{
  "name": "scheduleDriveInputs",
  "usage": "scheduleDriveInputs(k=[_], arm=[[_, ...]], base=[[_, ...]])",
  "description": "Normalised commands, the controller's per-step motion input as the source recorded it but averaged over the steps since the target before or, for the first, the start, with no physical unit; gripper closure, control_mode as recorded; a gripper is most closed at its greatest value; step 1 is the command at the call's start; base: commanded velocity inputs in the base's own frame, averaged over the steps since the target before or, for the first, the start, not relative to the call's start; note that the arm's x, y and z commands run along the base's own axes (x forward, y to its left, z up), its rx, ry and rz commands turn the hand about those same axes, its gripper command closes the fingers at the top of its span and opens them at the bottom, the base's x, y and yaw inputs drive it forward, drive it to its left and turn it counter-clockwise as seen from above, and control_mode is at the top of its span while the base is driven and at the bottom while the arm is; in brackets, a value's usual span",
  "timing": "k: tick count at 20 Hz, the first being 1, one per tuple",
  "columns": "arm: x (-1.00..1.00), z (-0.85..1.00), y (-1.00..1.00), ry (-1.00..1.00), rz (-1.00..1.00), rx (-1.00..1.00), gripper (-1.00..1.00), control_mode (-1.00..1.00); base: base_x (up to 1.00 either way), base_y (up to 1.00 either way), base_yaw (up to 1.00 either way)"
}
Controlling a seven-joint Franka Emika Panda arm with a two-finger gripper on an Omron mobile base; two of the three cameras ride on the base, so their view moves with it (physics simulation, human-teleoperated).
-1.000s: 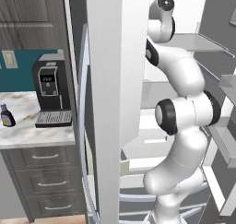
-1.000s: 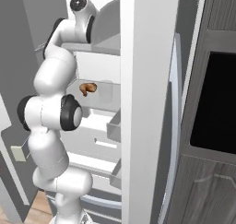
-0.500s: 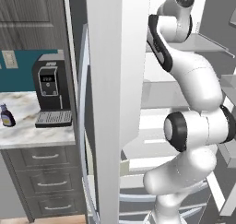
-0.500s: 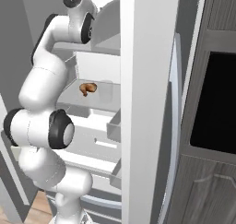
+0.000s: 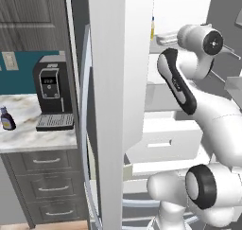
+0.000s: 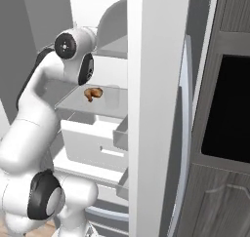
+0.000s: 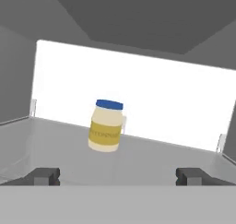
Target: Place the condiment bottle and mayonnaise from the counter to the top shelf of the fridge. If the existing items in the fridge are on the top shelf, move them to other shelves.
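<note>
On the top shelf ahead of my wide-apart pincer, the mayonnaise stands upright, slightly left of centre.

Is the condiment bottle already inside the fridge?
No, the condiment bottle stands on the counter left of the coffee machine, outside the fridge.

The mayonnaise stands upright on the top shelf, beyond the wide-spread hand.
</note>
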Motion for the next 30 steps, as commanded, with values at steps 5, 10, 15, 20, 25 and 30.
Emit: scheduleDriveInputs(k=[5, 10, 15, 20, 25, 30], arm=[[-1.00, 0.00, 0.00, -0.03, 0.00, 0.00, -1.00, -1.00], [-1.00, 0.00, 0.00, 0.11, 0.00, -0.06, -1.00, -1.00], [-1.00, -0.11, 0.00, 0.32, 0.00, -0.14, -1.00, -1.00], [-1.00, -0.65, 0.03, 0.56, 0.00, -0.24, -1.00, -1.00], [-1.00, -0.79, 0.05, 0.71, 0.00, -0.21, -1.00, -1.00], [-0.57, -0.18, -0.01, 0.23, -0.02, -0.01, -1.00, -1.00]], base=[[0.00, 0.00, 0.00], [0.00, 0.00, 0.00], [0.00, 0.00, 0.00], [0.00, 0.00, 0.00], [0.00, 0.00, 0.00], [0.00, 0.00, 0.00]])
